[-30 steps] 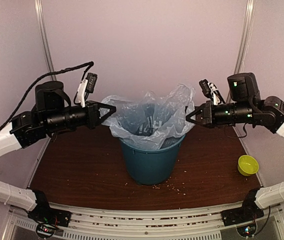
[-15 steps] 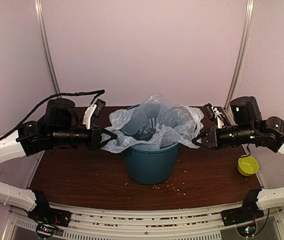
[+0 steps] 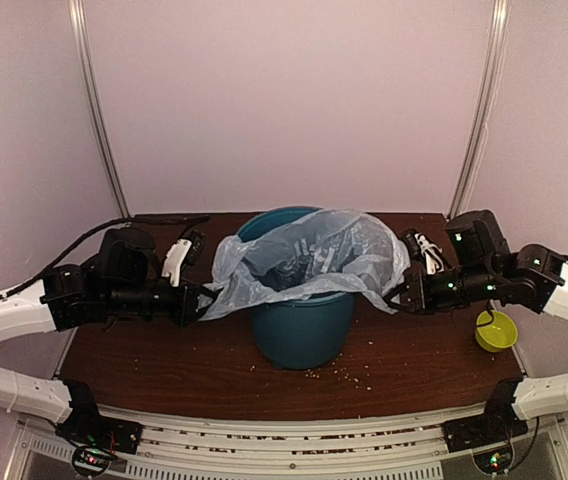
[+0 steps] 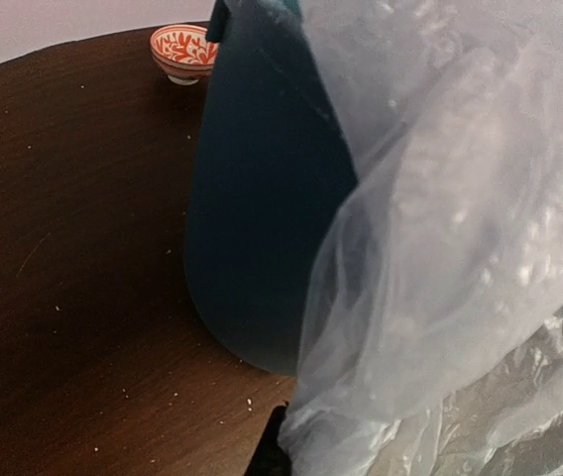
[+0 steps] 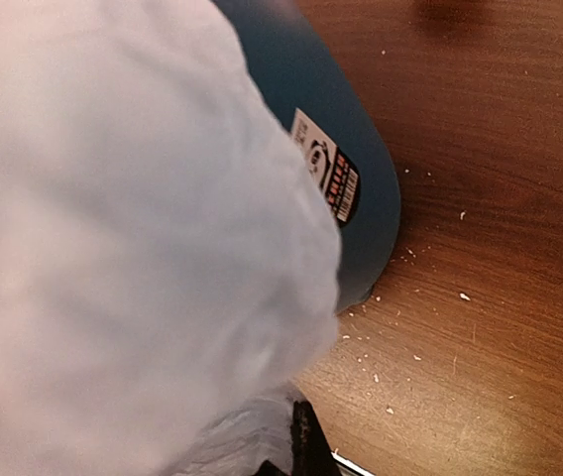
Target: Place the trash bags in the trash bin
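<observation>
The teal-blue trash bin (image 3: 302, 335) stands mid-table. The translucent grey-blue trash bag (image 3: 309, 258) is draped over its mouth, with its far rim (image 3: 274, 214) bare. My left gripper (image 3: 196, 302) is shut on the bag's left edge, beside the bin below rim height. My right gripper (image 3: 402, 298) is shut on the bag's right edge, likewise low beside the bin. In the left wrist view the bag (image 4: 460, 248) fills the right half, in front of the bin wall (image 4: 262, 218). In the right wrist view the bag (image 5: 133, 238) covers the bin (image 5: 361, 198), whose label sticker shows.
A lime-green bowl (image 3: 495, 330) sits on the table at the right, close under my right arm. A small red-patterned bowl (image 4: 183, 52) sits behind the bin. Crumbs (image 3: 344, 375) lie scattered on the brown table in front of the bin.
Both grippers have moved down and outward with the bag's edges, from above rim height to beside the bin. The bag has been pulled down flatter over the bin's mouth.
</observation>
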You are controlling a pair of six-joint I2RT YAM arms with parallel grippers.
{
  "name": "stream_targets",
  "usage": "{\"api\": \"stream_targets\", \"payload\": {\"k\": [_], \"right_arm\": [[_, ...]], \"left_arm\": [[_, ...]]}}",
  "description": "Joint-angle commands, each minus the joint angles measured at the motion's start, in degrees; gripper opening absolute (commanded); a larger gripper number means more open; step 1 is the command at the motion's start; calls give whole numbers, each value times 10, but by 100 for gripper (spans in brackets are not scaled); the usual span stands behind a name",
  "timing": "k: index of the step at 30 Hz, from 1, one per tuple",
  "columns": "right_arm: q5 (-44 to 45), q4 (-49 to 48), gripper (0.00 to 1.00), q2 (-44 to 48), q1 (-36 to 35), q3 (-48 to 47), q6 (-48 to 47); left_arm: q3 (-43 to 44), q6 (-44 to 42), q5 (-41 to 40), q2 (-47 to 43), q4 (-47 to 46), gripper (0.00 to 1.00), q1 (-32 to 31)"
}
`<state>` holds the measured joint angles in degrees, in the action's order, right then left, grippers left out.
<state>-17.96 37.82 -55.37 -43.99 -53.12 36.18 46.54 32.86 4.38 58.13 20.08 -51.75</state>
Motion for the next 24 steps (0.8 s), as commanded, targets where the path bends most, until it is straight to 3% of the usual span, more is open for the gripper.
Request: {"api": "stream_targets", "payload": {"k": [1, 9, 15, 18, 24], "right_arm": [[27, 4, 0, -18, 2, 25, -3], [39, 6, 0, -62, 2, 29, -7], [60, 16, 2, -45, 2, 22, -3], [72, 38, 13, -20, 2, 13, 9], [74, 92, 45, 5, 2, -39, 42]], "left_arm": [[-25, 4, -42, 2, -57, 0, 0], [-11, 2, -87, 43, -69, 0, 0], [10, -7, -123, 37, -41, 0, -1], [25, -18, -116, 16, -18, 35, 0], [69, -53, -70, -19, 34, 58, 0]]}}
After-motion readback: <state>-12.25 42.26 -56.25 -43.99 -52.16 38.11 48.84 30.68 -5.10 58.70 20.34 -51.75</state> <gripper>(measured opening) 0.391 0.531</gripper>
